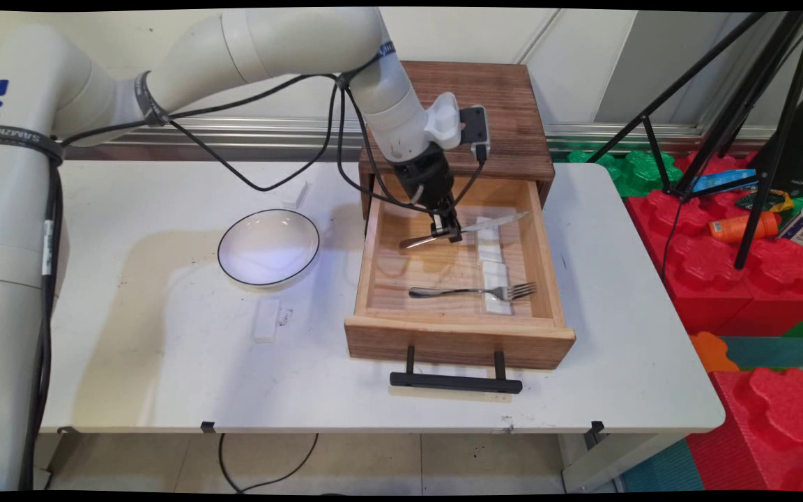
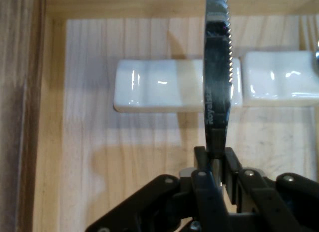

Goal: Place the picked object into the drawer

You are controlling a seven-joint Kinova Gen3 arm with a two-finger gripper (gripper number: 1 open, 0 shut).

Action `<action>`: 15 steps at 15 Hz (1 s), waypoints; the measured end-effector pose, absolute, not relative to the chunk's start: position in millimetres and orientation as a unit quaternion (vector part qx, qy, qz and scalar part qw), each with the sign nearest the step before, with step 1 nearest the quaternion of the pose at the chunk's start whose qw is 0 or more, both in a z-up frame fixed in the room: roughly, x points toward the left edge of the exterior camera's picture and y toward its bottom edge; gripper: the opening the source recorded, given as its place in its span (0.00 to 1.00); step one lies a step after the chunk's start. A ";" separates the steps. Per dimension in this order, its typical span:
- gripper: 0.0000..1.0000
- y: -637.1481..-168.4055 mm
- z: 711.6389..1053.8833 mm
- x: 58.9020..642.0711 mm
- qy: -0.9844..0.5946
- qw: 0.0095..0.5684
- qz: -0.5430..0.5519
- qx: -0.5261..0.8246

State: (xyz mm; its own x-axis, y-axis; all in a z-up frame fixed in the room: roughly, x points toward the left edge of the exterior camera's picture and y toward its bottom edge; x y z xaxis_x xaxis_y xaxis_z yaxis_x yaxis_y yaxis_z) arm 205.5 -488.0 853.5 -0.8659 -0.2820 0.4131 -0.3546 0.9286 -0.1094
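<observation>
Far left, the arm's white link carried blue lettering, cut off by the frame; a black strap round it read "SAMZIE" in part. Nothing else legible there.

Left of centre on the white table [image 1: 164, 376] sat an empty white bowl [image 1: 268, 247] with a dark rim. Just in front of it lay a small white block [image 1: 266, 319]; another white piece [image 1: 297, 195] stood behind the bowl.

Centre: wooden drawer unit [image 1: 499, 111], its drawer [image 1: 459, 343] pulled fully out toward the near side, black handle [image 1: 455, 381] in front. The gripper [image 1: 447, 230] was down inside the drawer's rear half, clenched on a table knife [image 1: 492, 223] near the junction of handle and blade. The knife was held roughly level, blade to the right, passing above a white cutlery rest [image 2: 159, 92]; whether it touched the rest could not be told. A second white rest [image 2: 279, 85] lay beside the first. The hand view showed the blade's serrated edge and stamped writing running along it, beginning "Roya…", the remainder unclear.

Nearer the drawer front lay a fork [image 1: 475, 291], tines right, resting on a white rest.

Judgement: the knife was in hand at the drawer, either just gripped or about to be laid down. Any next move called for keeping the blade level and clear of the drawer walls.

Right, off the table: a black tripod [image 1: 757, 139], red and green foam blocks [image 1: 743, 279], an orange bottle [image 1: 736, 226]; labels unreadable.
</observation>
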 end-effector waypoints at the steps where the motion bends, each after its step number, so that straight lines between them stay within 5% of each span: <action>1: 0.00 -490.4 848.6 205.2 -0.963 0.196 0.091 0.163; 10: 0.00 -504.6 822.9 201.7 -0.964 0.189 0.085 0.166; 11: 1.00 -506.1 821.3 200.7 -0.963 0.190 0.084 0.169; 15: 1.00 -509.1 819.3 200.0 -0.960 0.196 0.087 0.179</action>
